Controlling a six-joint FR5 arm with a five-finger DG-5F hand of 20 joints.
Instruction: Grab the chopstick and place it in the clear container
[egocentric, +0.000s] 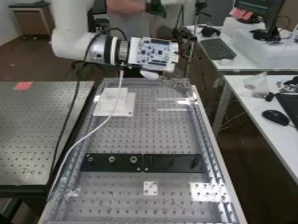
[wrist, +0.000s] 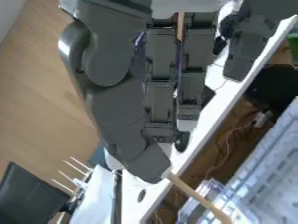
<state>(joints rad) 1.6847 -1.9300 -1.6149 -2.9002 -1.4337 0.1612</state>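
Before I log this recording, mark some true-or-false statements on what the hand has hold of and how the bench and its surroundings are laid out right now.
1. The hand has hold of the chopstick. True.
2. The chopstick lies loose on the bench. False: it is in the hand.
3. A black bar lies across the bench. True.
4. In the high view, the white block lies nearer the camera than the black bar. False: it lies beyond the bar, toward the bench's far end.
5. The computer mouse on the white desk is black. True.
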